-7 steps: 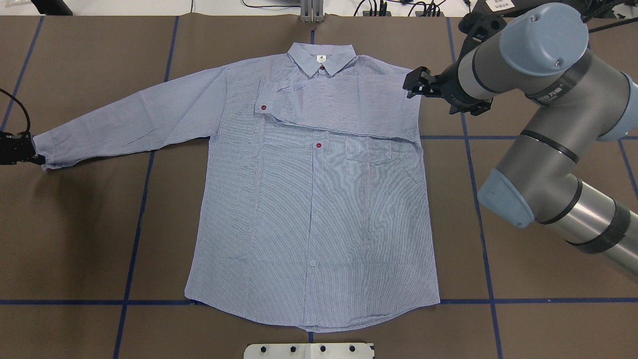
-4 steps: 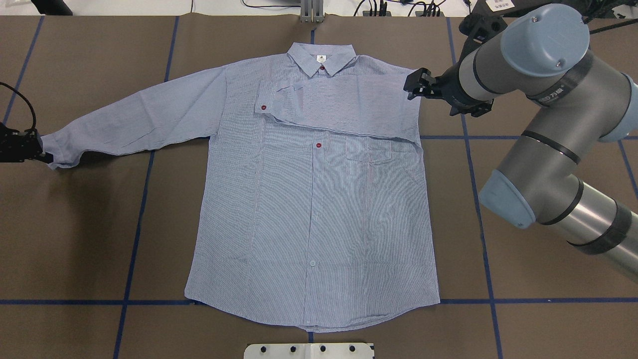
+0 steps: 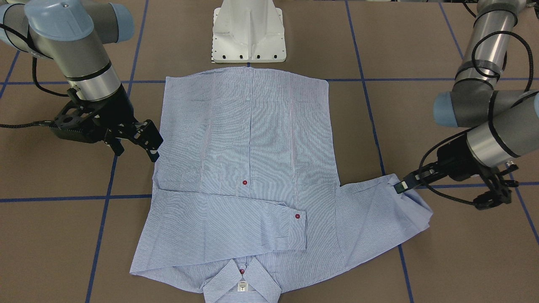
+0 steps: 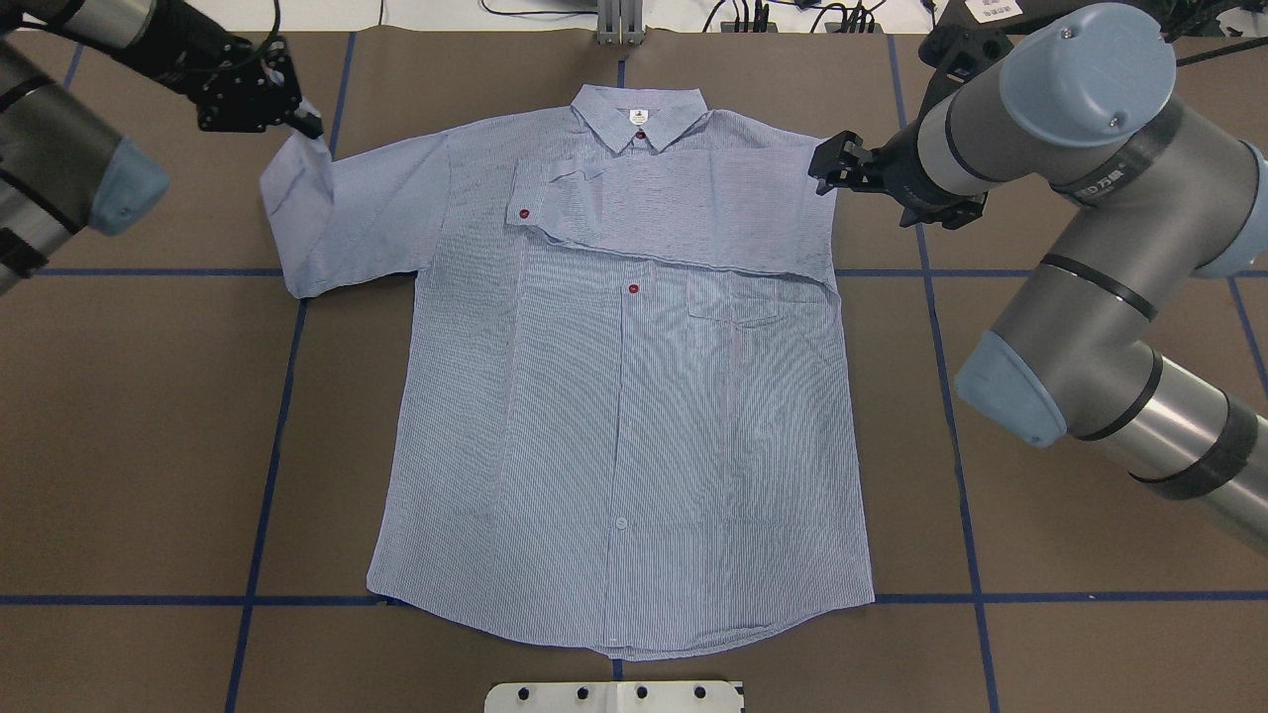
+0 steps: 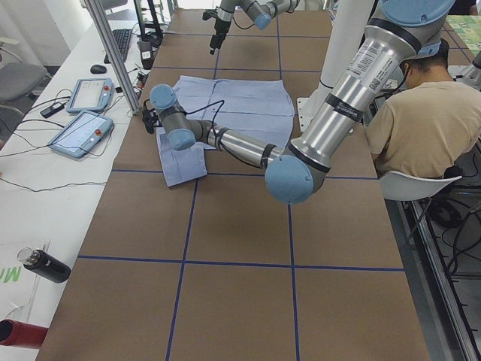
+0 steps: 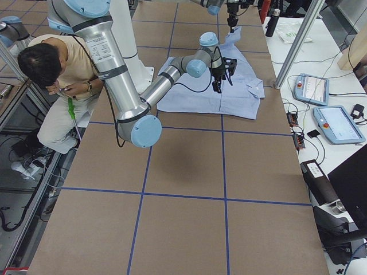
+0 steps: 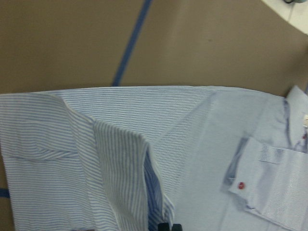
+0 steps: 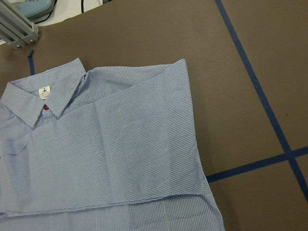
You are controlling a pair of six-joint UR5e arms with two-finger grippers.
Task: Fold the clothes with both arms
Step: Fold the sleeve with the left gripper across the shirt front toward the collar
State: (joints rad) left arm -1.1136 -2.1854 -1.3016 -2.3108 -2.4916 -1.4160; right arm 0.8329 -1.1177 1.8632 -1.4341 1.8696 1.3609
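The striped shirt (image 4: 634, 416) lies flat, front up, collar (image 4: 639, 114) at the far edge. One sleeve (image 4: 674, 208) lies folded across the chest, its red cuff button showing. My left gripper (image 4: 305, 127) is shut on the cuff of the other sleeve (image 4: 327, 213), holding it raised near the shoulder with the sleeve doubled back. In the front-facing view that gripper (image 3: 400, 185) pinches the cuff above the table. The left wrist view looks down on the hanging sleeve (image 7: 120, 173). My right gripper (image 3: 152, 141) hovers open beside the shirt's edge, holding nothing.
The white pedestal base (image 3: 248, 29) stands just past the shirt's hem. Blue tape lines (image 4: 267, 446) cross the brown table. A seated person (image 5: 428, 120) is beside the robot. Teach pendants (image 5: 83, 131) and bottles (image 5: 45, 265) lie on the side bench.
My left gripper has carried the sleeve cuff from the table's far left up and inward toward the shoulder, so the sleeve now folds back on itself. The right gripper has barely moved.
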